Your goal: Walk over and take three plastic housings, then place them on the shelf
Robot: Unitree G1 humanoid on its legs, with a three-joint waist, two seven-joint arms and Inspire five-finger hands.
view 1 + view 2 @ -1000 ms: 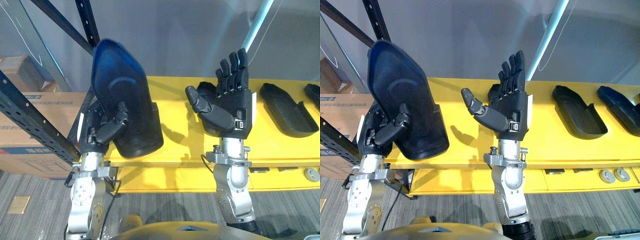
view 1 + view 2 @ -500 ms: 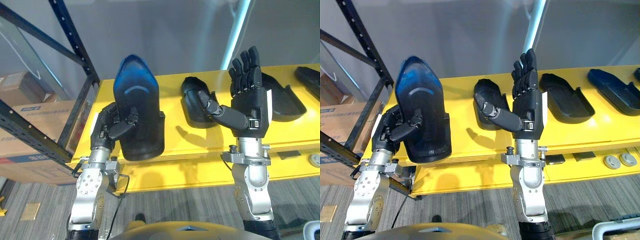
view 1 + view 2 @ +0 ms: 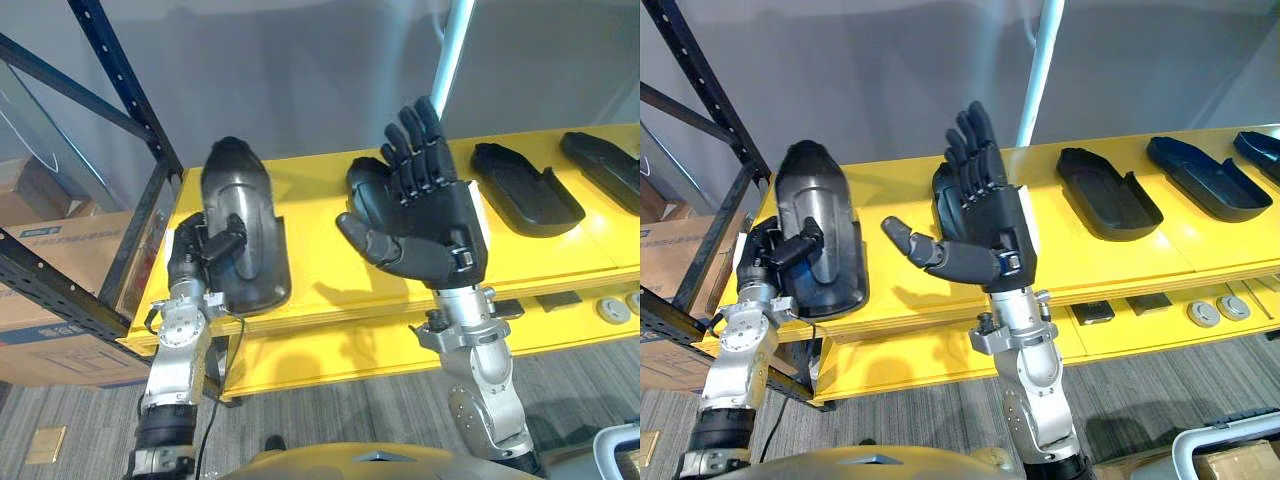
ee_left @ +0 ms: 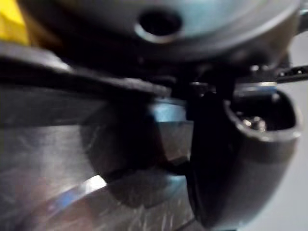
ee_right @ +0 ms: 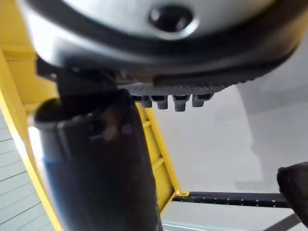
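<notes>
A dark plastic housing (image 3: 243, 195) is held tilted just above the left end of the yellow table (image 3: 320, 285), its hollow side facing me. My left hand (image 3: 192, 262) is shut on its near edge, thumb hooked inside the shell. My right hand (image 3: 440, 225) is raised above the table's middle, open, fingers straight and palm facing me, touching nothing. A second housing (image 3: 362, 183) lies on the table right behind that hand, partly hidden. Further right lie more housings (image 3: 525, 187), (image 3: 605, 165), hollow side up.
A dark metal rack upright (image 3: 120, 95) and its beam (image 3: 60, 290) stand at the left, with cardboard boxes (image 3: 40, 240) behind. A pale pole (image 3: 452, 60) rises behind the table. Small metal discs (image 3: 1212, 311) and flat parts lie on the lower yellow ledge at right.
The housing in my left hand is being lowered towards the table's left end. My right hand has stayed open and raised. The camera has shifted.
</notes>
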